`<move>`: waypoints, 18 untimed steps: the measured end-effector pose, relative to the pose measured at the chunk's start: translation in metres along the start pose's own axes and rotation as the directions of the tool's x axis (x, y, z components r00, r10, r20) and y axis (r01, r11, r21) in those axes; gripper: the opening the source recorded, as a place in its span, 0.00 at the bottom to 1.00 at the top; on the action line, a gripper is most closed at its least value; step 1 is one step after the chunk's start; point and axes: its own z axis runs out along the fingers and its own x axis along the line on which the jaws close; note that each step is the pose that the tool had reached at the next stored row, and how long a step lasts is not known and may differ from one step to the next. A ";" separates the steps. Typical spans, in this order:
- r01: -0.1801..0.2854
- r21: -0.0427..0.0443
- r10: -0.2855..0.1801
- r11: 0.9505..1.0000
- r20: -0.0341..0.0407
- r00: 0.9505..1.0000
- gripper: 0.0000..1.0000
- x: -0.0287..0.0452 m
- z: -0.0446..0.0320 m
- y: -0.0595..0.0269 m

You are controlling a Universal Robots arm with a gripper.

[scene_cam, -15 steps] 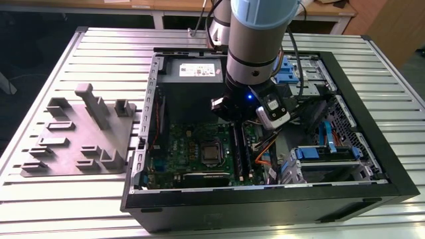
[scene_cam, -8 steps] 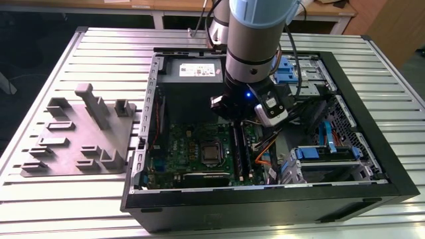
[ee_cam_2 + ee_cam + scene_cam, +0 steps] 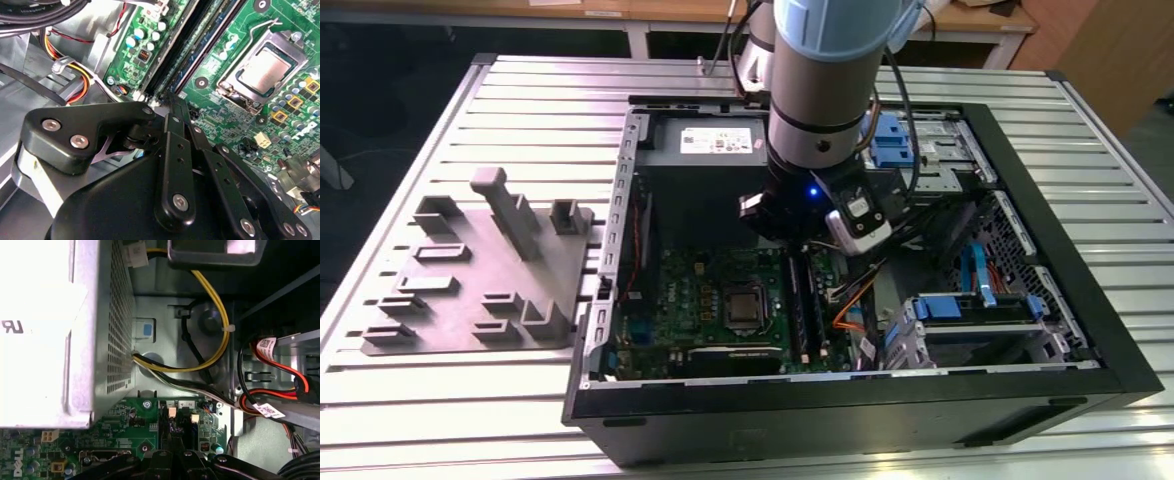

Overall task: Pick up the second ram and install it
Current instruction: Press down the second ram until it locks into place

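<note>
Inside the open computer case [image 3: 854,395], laid on its side on a slatted metal table [image 3: 480,400], the arm [image 3: 821,90] is seen reaching down from above in the exterior view. The gripper [image 3: 803,240] is lowered over the far end of the memory slots [image 3: 803,305], just above the green circuit board [image 3: 707,300].

In the second wrist view the gripper [image 3: 167,107] is seen w/ its black fingers [image 3: 175,150] drawn close together, tips right at the near end of the long slots [image 3: 195,45]. A dark thin strip lies along one slot ahead of the tips; whether this is the second ram or an earlier stick can't be told. Whether anything is clamped between the jaws can't be told either — tips hidden by the linkage.

The processor socket [image 3: 262,70] w/ metal frame is seen beside the slots, apart from the gripper.

In the first wrist view the grey power-supply box [image 3: 60,330] is seen next to the board edge [image 3: 150,425], w/ yellow and black cables [image 3: 210,320] looping behind, red cables [image 3: 280,370] off to one side.

On the exterior view's left, the grey moulded tray [image 3: 467,270] rests on the table beside the case, well apart from the gripper. Blue drive brackets [image 3: 974,305] are seen on the exterior view's right, within the case.
</note>
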 end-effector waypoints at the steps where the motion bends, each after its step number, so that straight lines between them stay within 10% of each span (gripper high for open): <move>1: 0.000 0.000 0.000 1.000 0.000 1.000 0.10 -0.0005 0.0000 0.0003; 18: 0.000 0.000 0.000 1.000 0.000 1.000 0.10 -0.0010 0.0067 0.0003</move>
